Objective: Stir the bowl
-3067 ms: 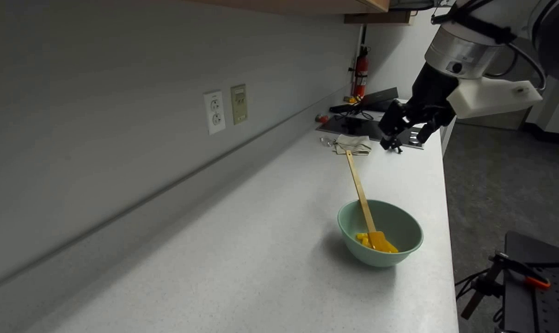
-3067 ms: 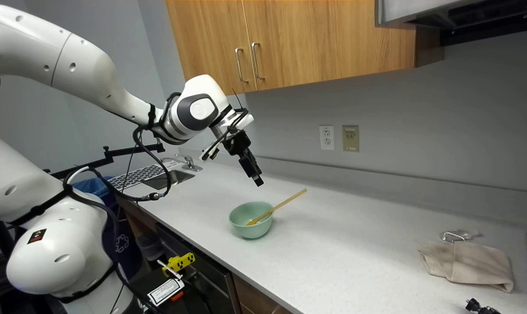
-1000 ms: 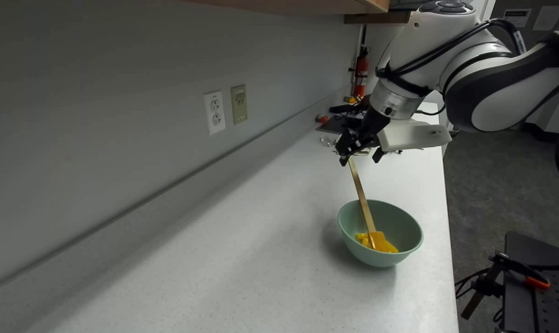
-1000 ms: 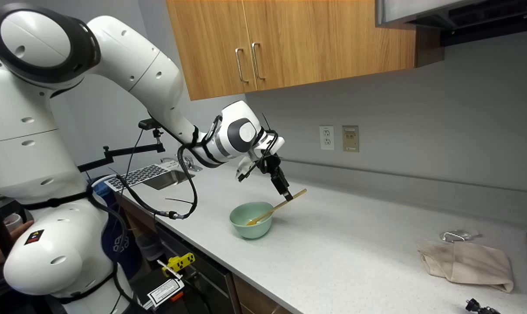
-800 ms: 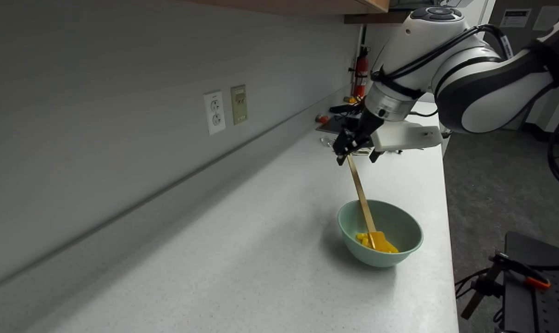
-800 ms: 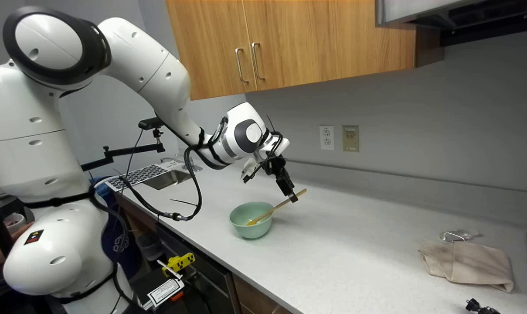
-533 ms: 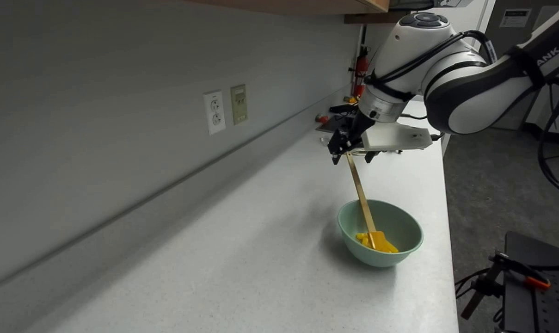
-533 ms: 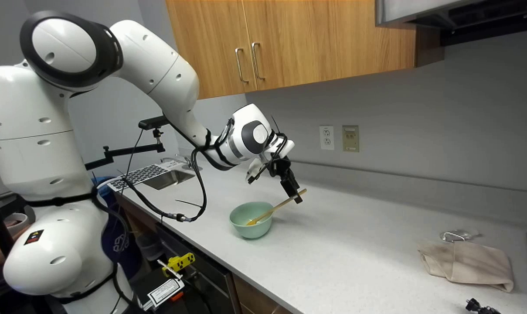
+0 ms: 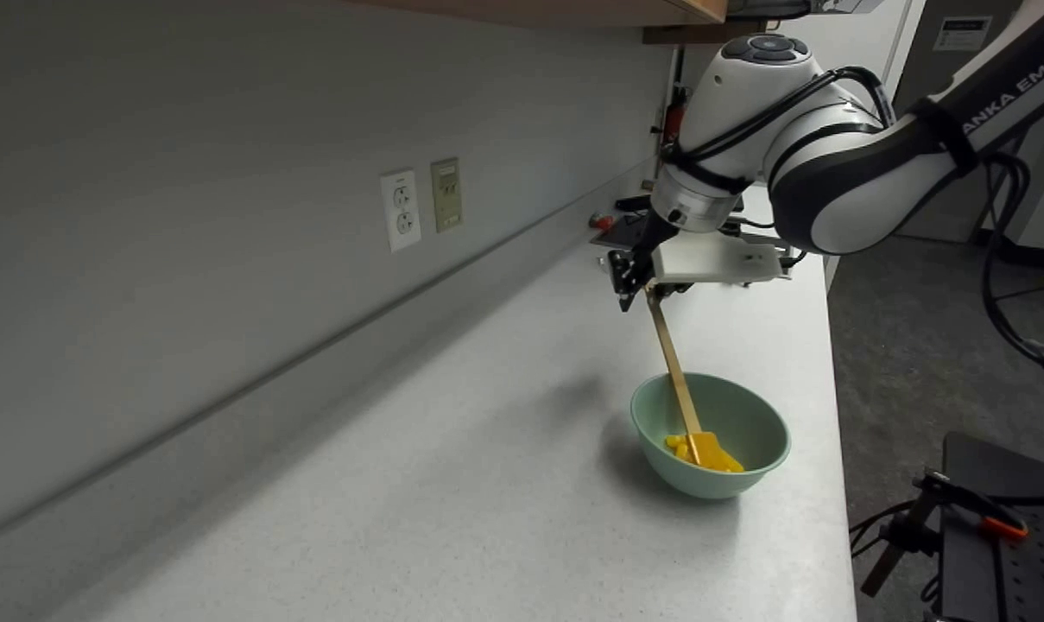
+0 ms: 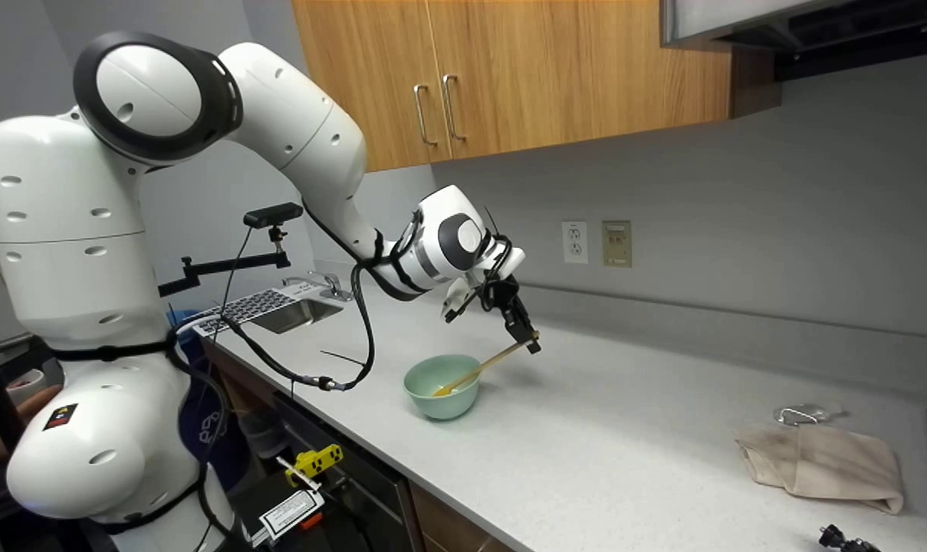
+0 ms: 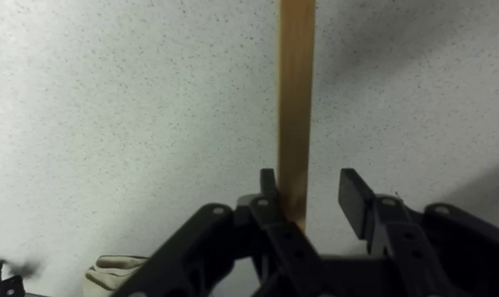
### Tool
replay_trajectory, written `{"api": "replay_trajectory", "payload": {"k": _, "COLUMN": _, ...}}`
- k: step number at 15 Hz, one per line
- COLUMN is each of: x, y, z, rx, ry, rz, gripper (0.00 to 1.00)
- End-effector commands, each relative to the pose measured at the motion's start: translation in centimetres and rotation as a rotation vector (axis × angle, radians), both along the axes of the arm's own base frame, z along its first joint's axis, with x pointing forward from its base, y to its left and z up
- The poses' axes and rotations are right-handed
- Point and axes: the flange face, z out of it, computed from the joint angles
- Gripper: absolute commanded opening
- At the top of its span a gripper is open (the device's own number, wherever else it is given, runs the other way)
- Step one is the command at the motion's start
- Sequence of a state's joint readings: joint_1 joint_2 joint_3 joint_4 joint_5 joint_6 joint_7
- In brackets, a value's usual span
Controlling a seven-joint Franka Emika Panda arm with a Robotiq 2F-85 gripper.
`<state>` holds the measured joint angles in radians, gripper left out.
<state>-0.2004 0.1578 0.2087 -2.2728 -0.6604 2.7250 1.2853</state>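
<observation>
The bowl (image 9: 750, 422) sits on the counter (image 10: 624, 452), yellow pieces (image 9: 677, 441) in its bottom. The spatula (image 9: 679, 380) has its blade among them, handle leaning out over the bowl's rim toward the folded cloth (image 10: 823, 464), which lies well apart from the bowl. The gripper (image 11: 308, 184) is past that rim, at the handle's free end, fingers (image 11: 352, 202) half closed and still closing, nothing clamped. Wrist view: handle sits in the gap, just beside one finger (contact, can't tell), clear space to the other.

My read: step in hand is grabbing the handle, no stirring yet. Center the gap on the handle before closing further, else the near finger shoves it and the blade skids round the bowl. Bite looks close to the handle's end; a touch nearer the bowl should hold better against twist. Fingers seem lined up with the narrow edges, so squeeze firmly or it may roll. Then slow small circles, blade low, inside the rim. Watch the handle where it crosses the bowl's rim: levering there could drag or tip the bowl
</observation>
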Motion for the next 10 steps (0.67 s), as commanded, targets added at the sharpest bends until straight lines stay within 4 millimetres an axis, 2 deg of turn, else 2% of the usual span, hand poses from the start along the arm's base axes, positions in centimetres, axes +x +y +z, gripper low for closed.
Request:
{"api": "replay_trajectory", "payload": {"k": 1, "x": 0.8, "y": 0.0, "z": 0.3, "rx": -0.024, "ry": -0.018, "rz": 0.0, "gripper": 0.13}}
{"api": "replay_trajectory", "payload": {"k": 2, "x": 0.8, "y": -0.1, "z": 0.4, "rx": -0.029, "ry": -0.017, "rz": 0.002, "gripper": 0.05}}
{"api": "replay_trajectory", "payload": {"k": 3, "x": 0.7, "y": -0.1, "z": 0.4, "rx": -0.035, "ry": -0.018, "rz": 0.006, "gripper": 0.0}}
{"api": "replay_trajectory", "payload": {"k": 7, "x": 0.4, "y": 0.1, "z": 1.0, "rx": -0.065, "ry": -0.03, "rz": 0.017, "gripper": 0.02}}
{"api": "replay_trajectory", "payload": {"k": 10, "x": 0.1, "y": 0.4, "z": 2.3, "rx": -0.09, "ry": -0.065, "rz": 0.018, "gripper": 0.02}}
